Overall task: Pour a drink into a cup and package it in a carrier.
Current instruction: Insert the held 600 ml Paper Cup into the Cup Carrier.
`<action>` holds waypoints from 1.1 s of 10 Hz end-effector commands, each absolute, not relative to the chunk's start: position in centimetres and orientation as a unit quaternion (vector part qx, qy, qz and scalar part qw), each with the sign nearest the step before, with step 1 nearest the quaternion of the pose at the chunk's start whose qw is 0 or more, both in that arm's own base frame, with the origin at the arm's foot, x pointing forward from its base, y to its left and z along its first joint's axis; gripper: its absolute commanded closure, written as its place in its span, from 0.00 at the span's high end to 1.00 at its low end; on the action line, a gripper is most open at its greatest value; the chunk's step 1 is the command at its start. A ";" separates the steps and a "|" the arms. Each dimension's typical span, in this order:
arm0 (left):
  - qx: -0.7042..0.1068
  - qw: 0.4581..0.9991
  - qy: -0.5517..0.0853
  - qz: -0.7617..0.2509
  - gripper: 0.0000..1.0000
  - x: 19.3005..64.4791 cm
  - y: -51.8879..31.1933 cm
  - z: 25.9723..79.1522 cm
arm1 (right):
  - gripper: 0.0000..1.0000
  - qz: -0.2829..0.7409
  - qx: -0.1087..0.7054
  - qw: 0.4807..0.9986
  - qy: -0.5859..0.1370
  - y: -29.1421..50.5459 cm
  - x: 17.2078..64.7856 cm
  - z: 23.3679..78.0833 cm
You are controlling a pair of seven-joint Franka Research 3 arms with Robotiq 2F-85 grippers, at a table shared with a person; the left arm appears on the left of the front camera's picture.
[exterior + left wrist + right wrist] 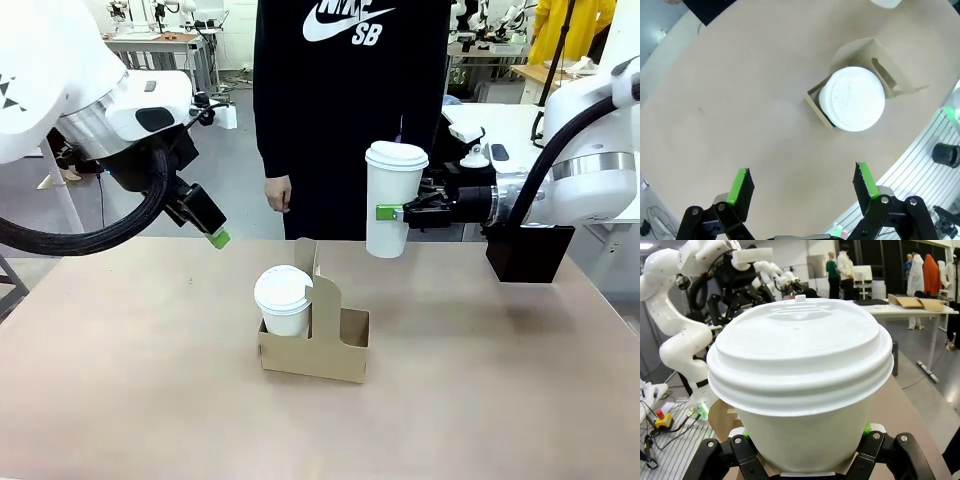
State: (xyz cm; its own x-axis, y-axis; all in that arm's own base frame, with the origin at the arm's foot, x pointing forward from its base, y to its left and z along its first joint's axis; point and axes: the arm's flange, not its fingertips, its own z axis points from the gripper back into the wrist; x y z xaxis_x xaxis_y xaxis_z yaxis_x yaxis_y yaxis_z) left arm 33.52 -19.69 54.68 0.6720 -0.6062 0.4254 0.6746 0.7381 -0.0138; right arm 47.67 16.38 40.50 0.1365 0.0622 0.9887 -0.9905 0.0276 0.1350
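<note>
Starting with front: right gripper [390, 212] clamped on the lidded white cup [393, 180], held in the air above and right of the carrier [330, 350] on the table [120, 380]. Second cup [284, 298] sits in the carrier's left hole. Left gripper [215, 236] hovers at left, clear of everything.
Left wrist: jaws apart, nothing between; carrier [865, 50] and second cup [852, 99] below.
Right wrist: cup [800, 365] gripped at its lower body.

The light brown table [120, 400] takes the lower half of the frame. On it, near the centre, stands a cardboard carrier [320, 362], with a lidded white cup [284, 300] in its left hole.
</note>
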 end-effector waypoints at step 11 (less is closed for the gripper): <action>-0.108 0.826 -0.279 -0.477 1.00 34.9 -5.1 47.7 | 0.81 0.551 0.594 0.434 -0.393 20.3 44.7 35.4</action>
